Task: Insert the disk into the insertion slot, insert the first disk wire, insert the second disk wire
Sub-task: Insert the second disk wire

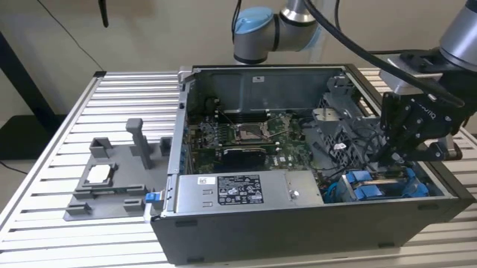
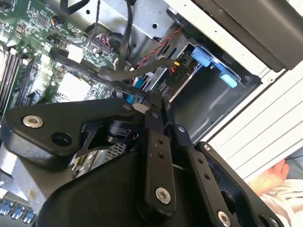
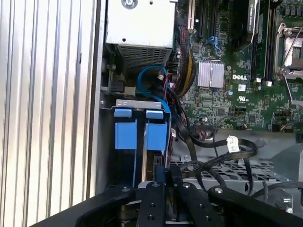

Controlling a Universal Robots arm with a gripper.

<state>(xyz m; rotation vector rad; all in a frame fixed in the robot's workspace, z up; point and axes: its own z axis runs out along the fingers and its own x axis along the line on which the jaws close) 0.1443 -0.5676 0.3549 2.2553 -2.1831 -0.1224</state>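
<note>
Inside the case (image 1: 298,245), by the drive bay, main risk: the fingers (image 3: 157,189), narrow & nearly touching (pinching a plug? can't tell), snag the loose black wires (image 3: 222,158) crowding them, or drag one skewed. In the exterior view the disk (image 1: 375,188), apparently seated in the insertion slot (image 3: 137,102), lies just below the fingers, approx 7 o'clock.

Dark open case (image 1: 313,240) lying on its side on slatted metal table (image 1: 44,234). Inside, green motherboard (image 1: 223,142) flat on case floor, square metal socket (image 1: 247,132) near its middle. Silver power supply (image 1: 238,192) with white label along front wall. Finned heatsink (image 3: 210,74) on motherboard in first wrist view. Grey tray (image 1: 111,194) with upright posts on table, just beside case at exterior view's left. Small silver chip (image 1: 99,175) sits in tray.
</note>
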